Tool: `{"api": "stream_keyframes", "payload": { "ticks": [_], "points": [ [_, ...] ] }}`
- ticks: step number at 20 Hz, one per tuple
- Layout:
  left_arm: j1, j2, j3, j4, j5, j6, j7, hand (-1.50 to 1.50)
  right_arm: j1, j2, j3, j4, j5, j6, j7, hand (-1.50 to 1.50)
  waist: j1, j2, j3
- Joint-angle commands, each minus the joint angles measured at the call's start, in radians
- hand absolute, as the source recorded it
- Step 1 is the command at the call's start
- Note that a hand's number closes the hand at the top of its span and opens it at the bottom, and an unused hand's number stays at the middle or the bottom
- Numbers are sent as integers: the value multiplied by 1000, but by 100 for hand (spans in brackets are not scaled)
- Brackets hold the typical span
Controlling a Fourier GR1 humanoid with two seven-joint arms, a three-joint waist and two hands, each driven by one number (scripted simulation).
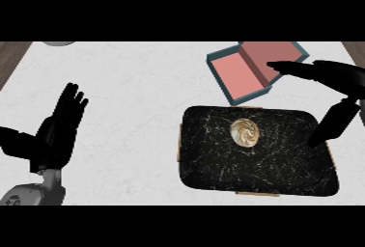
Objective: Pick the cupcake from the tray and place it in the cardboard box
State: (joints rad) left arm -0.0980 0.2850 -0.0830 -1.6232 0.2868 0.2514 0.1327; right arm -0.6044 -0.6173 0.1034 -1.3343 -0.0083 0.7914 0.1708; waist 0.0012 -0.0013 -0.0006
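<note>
Black tray (285, 164) with thin white marble veins, and on it a cupcake (245, 132) swirled cream and tan. Cardboard box (249, 72) shows salmon pink inside, teal outside; the counter (143, 96) is pale white marble.

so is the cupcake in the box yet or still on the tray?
Still on the tray. The cupcake sits on the black tray; the box shows only its bare pink inside. The right hand holds nothing.
</note>
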Motion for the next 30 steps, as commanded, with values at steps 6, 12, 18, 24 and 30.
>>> {"api": "stream_keyframes", "payload": {
  "ticks": [6,12,18,24,30],
  "points": [
    [1,-66,-14,-59,-66,29,49,0,74,154,26,-68,120,-55,60,-150,4,1,1],
    [-57,-40,61,-16,-51,-35,100,0,100,195,-9,-83,188,-57,46,-150,1,1,1],
    [-15,-107,14,-67,-116,0,96,0,78,244,-7,25,275,-78,-29,-150,6,2,1],
    [7,-58,113,-85,-71,-92,97,0,148,237,-12,-32,342,-46,-60,-150,3,1,1],
    [1,-135,59,-53,-146,-51,90,0,142,304,-9,-78,396,-81,-9,-150,0,1,1]
  ]
}}
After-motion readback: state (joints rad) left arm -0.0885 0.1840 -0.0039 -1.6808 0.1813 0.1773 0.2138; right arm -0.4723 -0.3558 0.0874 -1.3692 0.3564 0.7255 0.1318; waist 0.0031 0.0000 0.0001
